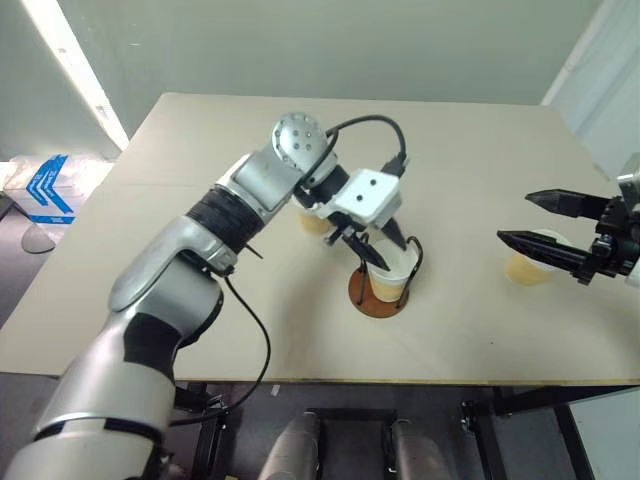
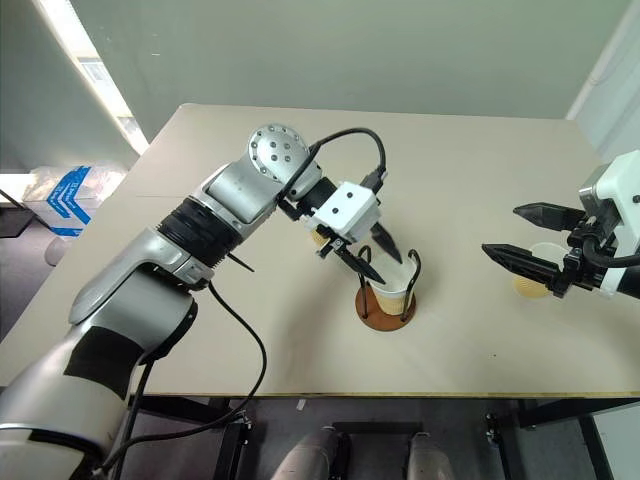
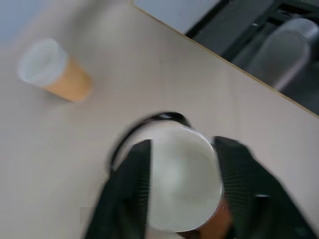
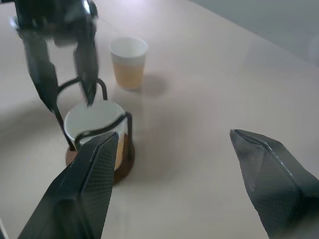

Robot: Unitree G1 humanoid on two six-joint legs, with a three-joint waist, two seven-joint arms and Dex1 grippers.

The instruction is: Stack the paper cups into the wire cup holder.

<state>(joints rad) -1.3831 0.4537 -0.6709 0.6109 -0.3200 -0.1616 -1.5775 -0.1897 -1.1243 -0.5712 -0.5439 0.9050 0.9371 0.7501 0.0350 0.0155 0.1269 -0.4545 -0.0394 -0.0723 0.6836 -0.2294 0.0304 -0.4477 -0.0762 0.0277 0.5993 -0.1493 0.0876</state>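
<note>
Left pincer (image 2: 378, 262) spread over cup (image 2: 392, 285) in holder (image 2: 385, 312); right pincer (image 1: 533, 222) open, empty.

The tan-sided tapered paper cup behind the left arm (image 1: 313, 222) is showing just a sliver past the white wrist housing (image 1: 366, 195); the round reddish-brown disc base (image 3: 218, 225) is lying blurred beneath the 2 black left fingers (image 3: 124, 199); the right gripper (image 1: 540, 222) is overlapping another tan paper cup (image 1: 522, 268); the frame edge is cutting off its wrist.
</note>
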